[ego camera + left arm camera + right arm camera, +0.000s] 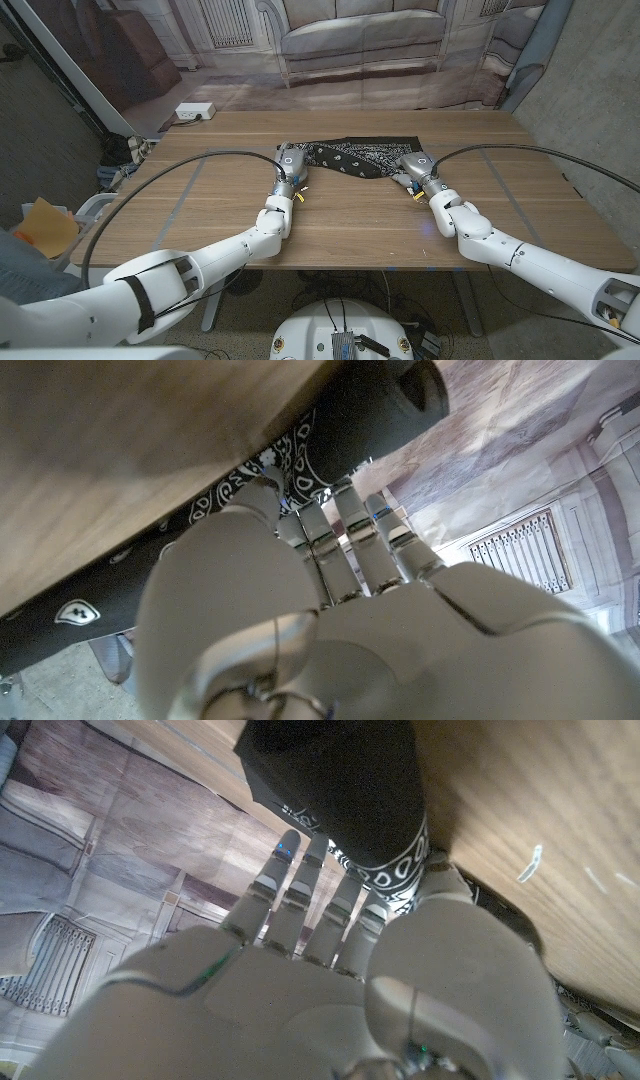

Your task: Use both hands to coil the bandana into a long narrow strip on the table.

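Where the wooden surface ends, I see a printed backdrop of a sofa. One black paisley bandana lies between my two hands. The left robot hand and right robot hand each pinch an end, fingers curled against the cloth.

Evenly and softly lit from above, with only faint shadows under the arms on the table. Bowed at the edges by wide-angle distortion. Blurred up close in both wrist views.
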`<state>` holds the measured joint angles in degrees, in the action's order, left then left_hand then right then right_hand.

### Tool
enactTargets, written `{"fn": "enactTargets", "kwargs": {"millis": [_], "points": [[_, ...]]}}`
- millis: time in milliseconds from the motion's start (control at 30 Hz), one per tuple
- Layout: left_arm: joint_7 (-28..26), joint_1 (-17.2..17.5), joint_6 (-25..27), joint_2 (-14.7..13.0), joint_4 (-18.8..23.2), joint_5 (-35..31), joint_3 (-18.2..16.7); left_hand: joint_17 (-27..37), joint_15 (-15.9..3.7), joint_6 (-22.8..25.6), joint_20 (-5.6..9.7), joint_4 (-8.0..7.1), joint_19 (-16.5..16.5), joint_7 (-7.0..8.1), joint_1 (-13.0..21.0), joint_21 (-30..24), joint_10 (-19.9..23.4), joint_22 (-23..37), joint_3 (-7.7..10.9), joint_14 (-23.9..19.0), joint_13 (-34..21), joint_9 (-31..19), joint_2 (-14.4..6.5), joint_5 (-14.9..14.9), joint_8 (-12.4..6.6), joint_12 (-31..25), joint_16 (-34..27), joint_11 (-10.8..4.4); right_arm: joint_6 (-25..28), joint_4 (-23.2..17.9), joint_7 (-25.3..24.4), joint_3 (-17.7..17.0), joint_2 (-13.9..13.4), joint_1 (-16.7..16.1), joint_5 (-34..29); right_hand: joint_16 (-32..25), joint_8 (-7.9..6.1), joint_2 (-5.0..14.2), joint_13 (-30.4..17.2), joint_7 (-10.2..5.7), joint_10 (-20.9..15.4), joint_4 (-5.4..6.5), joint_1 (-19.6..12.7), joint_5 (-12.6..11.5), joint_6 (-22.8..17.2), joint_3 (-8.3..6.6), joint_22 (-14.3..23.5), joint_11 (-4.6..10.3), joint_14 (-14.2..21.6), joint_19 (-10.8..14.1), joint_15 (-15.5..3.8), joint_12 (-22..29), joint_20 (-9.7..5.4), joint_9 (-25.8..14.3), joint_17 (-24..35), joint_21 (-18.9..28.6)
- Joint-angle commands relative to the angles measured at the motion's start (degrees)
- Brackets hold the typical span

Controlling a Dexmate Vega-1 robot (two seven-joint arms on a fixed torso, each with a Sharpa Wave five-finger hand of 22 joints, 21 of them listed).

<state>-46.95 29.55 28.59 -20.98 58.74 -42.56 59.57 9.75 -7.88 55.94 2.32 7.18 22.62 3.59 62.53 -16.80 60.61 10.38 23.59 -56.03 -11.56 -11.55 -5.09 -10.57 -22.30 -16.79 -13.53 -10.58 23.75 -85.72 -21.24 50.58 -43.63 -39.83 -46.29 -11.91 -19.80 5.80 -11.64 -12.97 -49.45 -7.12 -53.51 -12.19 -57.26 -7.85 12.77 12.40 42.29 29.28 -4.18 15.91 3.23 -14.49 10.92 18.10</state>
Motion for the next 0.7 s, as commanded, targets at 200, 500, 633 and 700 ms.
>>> {"fn": "enactTargets", "kwargs": {"millis": [200,500,633,700], "points": [[7.2,2.7,5.5,-5.4,15.4,2.0,-2.8,0.1,-2.02,2.6,0.94,-0.04,1.7,-1.8,0.6,0.1,4.3,-0.1,1.18,-4.7,-1.7,-0.3,-0.4,0.0,-1.17,-1.2,0.7,0.25,-1.0,-3.1,-0.8,-1.8,-1.7,-1.3,2.0,-0.4,-1.22,1.25,-0.1,0.06,-2.2,-0.06,-0.6,0.4,-2.0,-0.78,0.0,0.1,1.5,-0.8,-6.23,0.5,-0.54,-0.4,0.1,0.2],[11.4,5.5,8.6,-8.5,23.2,0.6,-3.8,0.0,-2.15,3.0,1.11,0.13,1.3,-1.54,0.7,0.6,4.8,-0.2,1.4,-5.2,-2.3,-0.8,0.0,0.0,-1.64,-1.3,1.2,0.3,0.3,-5.8,0.1,-3.0,-3.0,-3.3,2.6,-0.3,-1.44,1.34,0.0,0.06,-2.5,-0.08,-0.8,0.5,-2.2,-0.85,-0.1,0.12,1.7,-1.3,-6.23,0.4,-0.27,-0.5,0.1,0.0],[13.1,6.9,10.1,-9.4,26.2,0.1,-4.2,0.0,-2.21,3.0,0.9,0.09,1.0,-1.45,0.6,0.8,4.8,-0.1,1.42,-5.0,-2.6,-0.7,0.2,0.0,-1.65,-1.2,1.6,0.14,0.9,-7.1,0.1,-3.7,-3.8,-4.5,3.1,-0.3,-1.47,1.34,0.0,0.06,-2.6,-0.08,-0.8,0.5,-2.2,-0.86,-0.1,0.13,1.7,-1.4,-6.22,0.3,-0.28,-0.5,0.1,0.0],[13.9,7.6,11.0,-9.9,27.6,-0.3,-4.4,0.0,-2.23,3.0,0.86,0.06,1.0,-1.41,0.6,0.9,4.8,-0.1,1.45,-4.9,-2.8,-0.7,0.3,0.0,-1.64,-1.2,1.8,0.18,1.0,-7.9,0.1,-4.2,-4.3,-5.1,3.4,-0.3,-1.46,1.34,0.0,0.06,-2.6,-0.09,-0.8,0.5,-2.2,-0.86,-0.1,0.13,1.7,-1.4,-6.22,0.3,-0.24,-0.5,0.1,0.0]]}}
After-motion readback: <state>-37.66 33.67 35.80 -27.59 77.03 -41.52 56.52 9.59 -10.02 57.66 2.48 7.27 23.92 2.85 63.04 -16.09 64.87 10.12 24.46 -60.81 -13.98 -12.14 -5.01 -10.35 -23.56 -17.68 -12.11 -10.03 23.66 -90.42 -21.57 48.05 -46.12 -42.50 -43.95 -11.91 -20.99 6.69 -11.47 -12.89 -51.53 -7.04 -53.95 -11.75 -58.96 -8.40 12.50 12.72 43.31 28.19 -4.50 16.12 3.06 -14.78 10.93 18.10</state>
